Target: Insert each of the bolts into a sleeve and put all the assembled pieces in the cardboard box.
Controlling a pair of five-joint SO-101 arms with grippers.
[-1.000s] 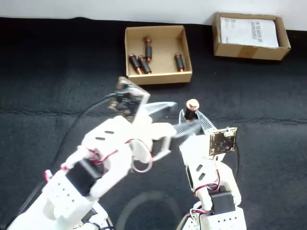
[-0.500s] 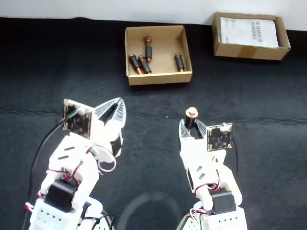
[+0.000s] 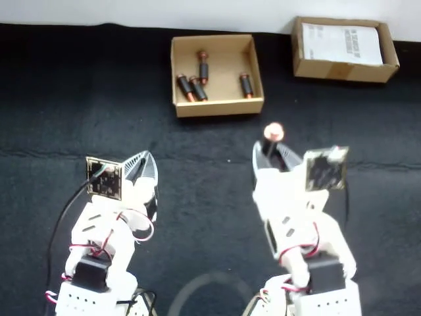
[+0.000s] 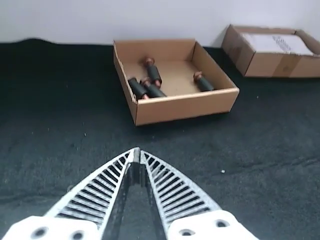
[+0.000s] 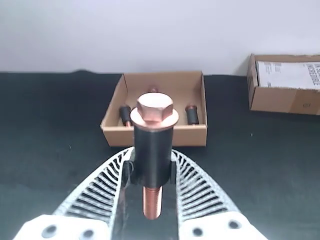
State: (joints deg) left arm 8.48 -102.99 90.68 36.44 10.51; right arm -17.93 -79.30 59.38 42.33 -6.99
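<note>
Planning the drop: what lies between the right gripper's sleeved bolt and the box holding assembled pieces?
Only bare black cloth between sleeved bolt and box; high view.

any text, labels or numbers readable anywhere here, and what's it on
On the paper sheet in the side cardboard box: lines of dark print, too small and blurred to read.
On the open cardboard box holding the assembled pieces: no lettering shows.
On the bolt and sleeve: no marks show.
Nothing legible elsewhere.
</note>
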